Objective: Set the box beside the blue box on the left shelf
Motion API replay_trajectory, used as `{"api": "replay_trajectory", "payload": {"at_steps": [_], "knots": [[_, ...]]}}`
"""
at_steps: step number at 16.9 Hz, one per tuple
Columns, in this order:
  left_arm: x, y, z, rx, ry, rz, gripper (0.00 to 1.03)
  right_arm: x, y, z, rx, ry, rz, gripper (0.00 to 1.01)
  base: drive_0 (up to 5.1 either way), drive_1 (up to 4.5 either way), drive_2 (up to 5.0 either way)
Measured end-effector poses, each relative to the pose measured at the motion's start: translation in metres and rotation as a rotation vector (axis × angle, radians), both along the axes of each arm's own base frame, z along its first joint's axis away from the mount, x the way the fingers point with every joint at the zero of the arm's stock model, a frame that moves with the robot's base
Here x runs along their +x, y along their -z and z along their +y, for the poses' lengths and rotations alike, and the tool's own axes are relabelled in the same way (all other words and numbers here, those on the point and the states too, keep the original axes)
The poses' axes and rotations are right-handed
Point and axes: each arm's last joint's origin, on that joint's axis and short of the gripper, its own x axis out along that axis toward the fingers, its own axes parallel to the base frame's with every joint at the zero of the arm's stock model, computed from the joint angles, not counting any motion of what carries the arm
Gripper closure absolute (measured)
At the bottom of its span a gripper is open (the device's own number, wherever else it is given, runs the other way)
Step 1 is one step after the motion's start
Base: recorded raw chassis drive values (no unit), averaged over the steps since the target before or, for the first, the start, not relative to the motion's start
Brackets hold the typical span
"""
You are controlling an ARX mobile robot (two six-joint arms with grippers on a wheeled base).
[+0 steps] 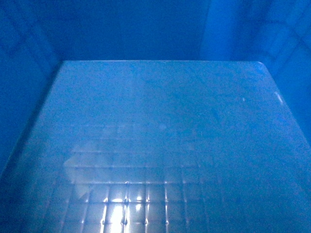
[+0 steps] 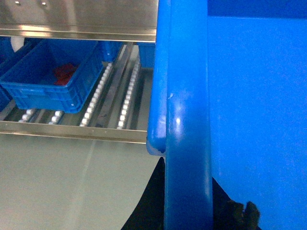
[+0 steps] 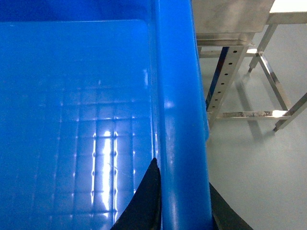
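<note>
The large rectangular blue plastic crate (image 1: 160, 136) fills our head view entirely: only its glossy grid-embossed floor and inner walls show, with glare on the near squares. In the left wrist view our left gripper (image 2: 187, 211) straddles the crate's thick rim, one dark finger (image 2: 144, 211) outside the wall and another inside, pinching it. In the right wrist view our right gripper (image 3: 184, 211) grips the opposite rim the same way, dark fingers (image 3: 144, 201) on both sides. The crate is held off the pale floor (image 2: 57, 187), near the steel roller shelf (image 2: 110, 96). On that shelf, to the left, sits a smaller ribbed blue plastic bin (image 2: 53, 76) holding something red (image 2: 64, 74). A steel-legged frame (image 3: 249, 72) stands right of the crate.
</note>
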Motion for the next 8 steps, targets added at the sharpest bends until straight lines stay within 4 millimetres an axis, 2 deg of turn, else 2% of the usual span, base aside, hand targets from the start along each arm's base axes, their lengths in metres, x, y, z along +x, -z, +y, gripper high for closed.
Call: {"api": "replay_trajectory", "payload": {"at_steps": [8], "knots": [[0.0, 0.0001, 0.0, 0.0, 0.0, 0.001, 0.94, 0.0, 0.0001, 0.0, 0.0, 0.0, 0.0, 0.92, -5.0, 2.4, 2.4]]}}
